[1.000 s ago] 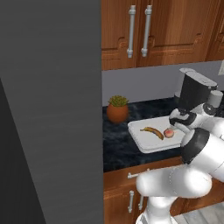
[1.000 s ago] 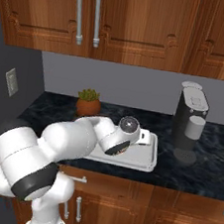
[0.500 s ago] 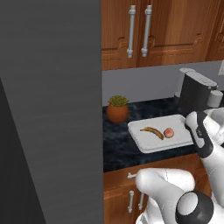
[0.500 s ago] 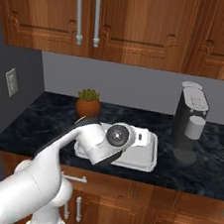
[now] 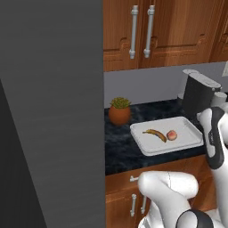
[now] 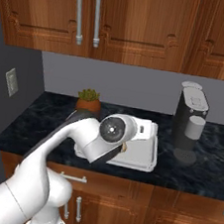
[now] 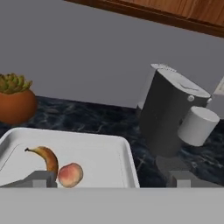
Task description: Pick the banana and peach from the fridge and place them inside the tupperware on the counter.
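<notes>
Tupperware (image 5: 149, 149) holds one banana (image 5: 156, 134) and one peach (image 5: 171, 135); jaws spread wide, empty.

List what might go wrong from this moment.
1. The open gripper has drawn back up and clear of the tupperware; a careless move back down might clip its rim and shove it.
2. The coffee machine stands close beside the tray, so a sideways swing may hit it.
3. The peach rests against the banana and could roll if bumped.

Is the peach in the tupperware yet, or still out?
In. The peach lies on the floor of the tupperware, inside the raised rim, right beside the banana. The hand view shows the same.
</notes>
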